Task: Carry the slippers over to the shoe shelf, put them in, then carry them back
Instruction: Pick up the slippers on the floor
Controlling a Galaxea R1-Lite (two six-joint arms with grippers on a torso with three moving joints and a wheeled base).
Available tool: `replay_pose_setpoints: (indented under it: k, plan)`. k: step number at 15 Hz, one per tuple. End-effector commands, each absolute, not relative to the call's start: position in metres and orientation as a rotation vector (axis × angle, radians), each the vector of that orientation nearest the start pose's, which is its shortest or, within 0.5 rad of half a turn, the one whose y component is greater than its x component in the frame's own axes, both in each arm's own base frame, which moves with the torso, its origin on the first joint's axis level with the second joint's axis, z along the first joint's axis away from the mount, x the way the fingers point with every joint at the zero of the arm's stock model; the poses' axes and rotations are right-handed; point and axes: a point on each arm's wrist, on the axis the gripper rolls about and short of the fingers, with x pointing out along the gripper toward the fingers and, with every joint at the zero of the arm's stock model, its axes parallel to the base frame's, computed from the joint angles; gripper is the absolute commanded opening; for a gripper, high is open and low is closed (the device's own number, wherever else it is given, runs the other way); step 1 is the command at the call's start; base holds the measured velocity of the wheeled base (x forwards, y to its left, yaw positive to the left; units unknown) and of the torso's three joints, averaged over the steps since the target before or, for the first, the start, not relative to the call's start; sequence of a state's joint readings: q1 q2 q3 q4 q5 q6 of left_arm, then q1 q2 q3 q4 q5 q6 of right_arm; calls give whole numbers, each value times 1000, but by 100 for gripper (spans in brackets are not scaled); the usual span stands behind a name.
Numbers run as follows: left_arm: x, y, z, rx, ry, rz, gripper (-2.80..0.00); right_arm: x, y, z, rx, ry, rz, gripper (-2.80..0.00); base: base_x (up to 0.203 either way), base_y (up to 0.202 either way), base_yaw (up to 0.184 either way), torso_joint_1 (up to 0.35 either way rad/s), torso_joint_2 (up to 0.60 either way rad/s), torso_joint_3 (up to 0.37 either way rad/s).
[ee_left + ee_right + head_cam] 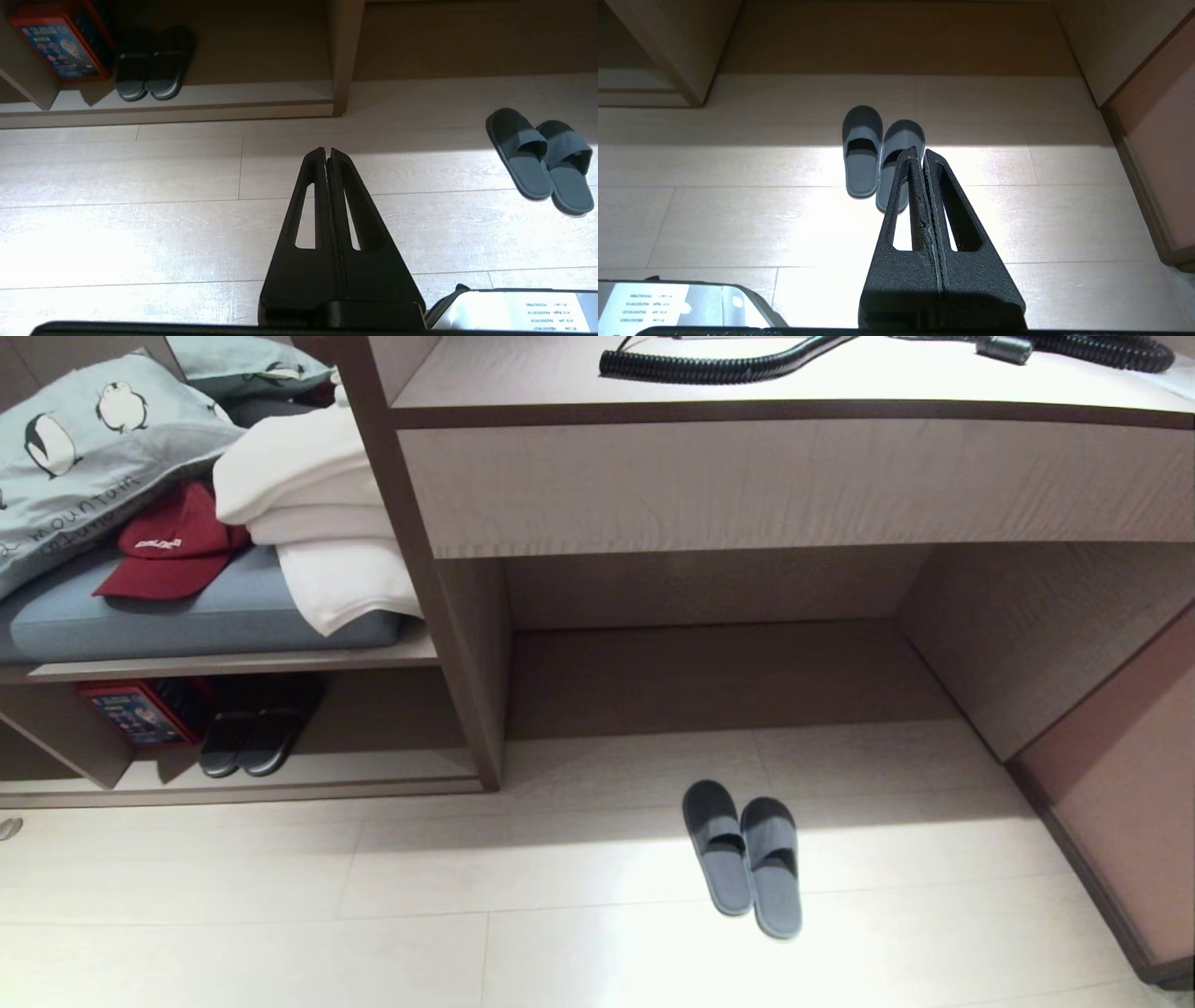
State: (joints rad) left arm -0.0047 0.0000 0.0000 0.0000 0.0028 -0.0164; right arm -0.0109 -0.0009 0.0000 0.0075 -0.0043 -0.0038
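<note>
Slippers [744,859] lie side by side on the pale floor [373,915], touching, toes pointing far, just in front of the open recess under the desk [784,476]. I hold neither of them. My right gripper [920,151] hangs above the floor with its jaws pressed together, tips just near of the right slipper as the wrist view frames it. My left gripper [327,151] is likewise clamped shut on nothing, well to the left of the pair. The shelf [308,775] sits far left, low, its pale base board already carrying a dark pair [250,739] and a red box [140,709].

Risks, as I judge them: the soles are thin and flat against the floor, so closed or shallow fingers could skid over the fabric or lift only one slipper. The desk recess is closer than the shelf, so I could stow them in the wrong place. The dark pair could be mistaken for mine on the return.
</note>
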Motion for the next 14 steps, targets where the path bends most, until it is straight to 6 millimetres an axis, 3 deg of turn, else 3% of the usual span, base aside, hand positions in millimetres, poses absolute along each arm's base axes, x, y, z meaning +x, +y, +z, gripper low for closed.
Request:
replay_pose_setpoints:
  k: [1, 14]
  plan:
    - [-23, 0, 75, -17, 2, -2, -280, -23, 0, 75, -5, 5, -15, -280, 0, 0, 0, 2, 0, -189]
    - [-23, 0, 75, -17, 2, -2, -280, -23, 0, 75, -5, 5, -15, -280, 0, 0, 0, 4, 4, -200]
